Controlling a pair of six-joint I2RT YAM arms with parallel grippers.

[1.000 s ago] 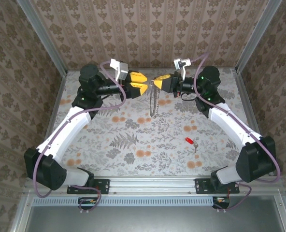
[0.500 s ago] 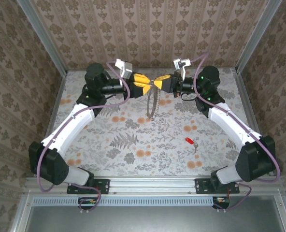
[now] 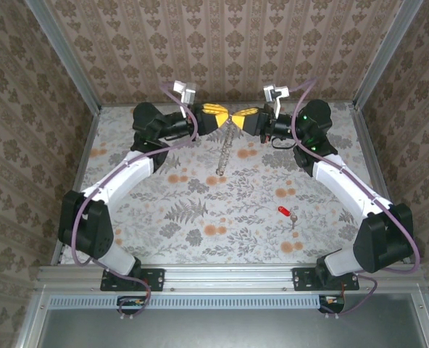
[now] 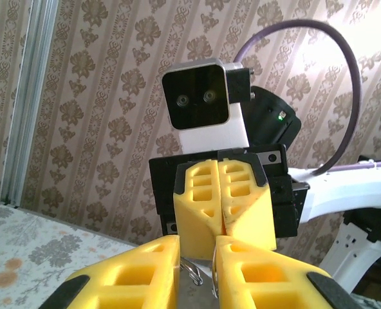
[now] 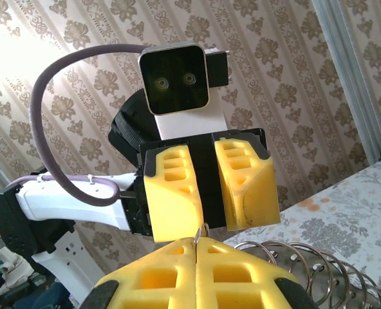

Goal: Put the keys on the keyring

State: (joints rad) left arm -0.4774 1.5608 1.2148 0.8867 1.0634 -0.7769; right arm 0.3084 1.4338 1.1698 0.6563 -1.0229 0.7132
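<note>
1. At the near edge, a metal rail [image 3: 229,274] carried the bases of two arms. The left arm [image 3: 120,181] and the right arm [image 3: 345,181] ran up the sides, leaving the middle of the floral bench [image 3: 193,217] open.
2. One key [image 3: 284,211], red-headed with a small dark blade, lay flat on the right half of the bench. It was nearer the rail than the back, just inside the right arm and well apart from the keyring.
3. One keyring [image 3: 226,148], a silvery loop, hung farther back over the middle of the bench. Whether its lower end touched the surface could not be told.
4. The right end effector [image 3: 240,116] had its fingers pressed together on the top of the keyring. In the right wrist view a bit of wire poked out of the seam.
5. The left end effector [image 3: 222,114] faced it tip to tip, its fingers apart by a narrow gap. The ring's wire showed in that gap, but contact could not be told.
6. The wallpapered back wall [image 3: 222,51] stood well behind both end effectors, with clear room there.
</note>
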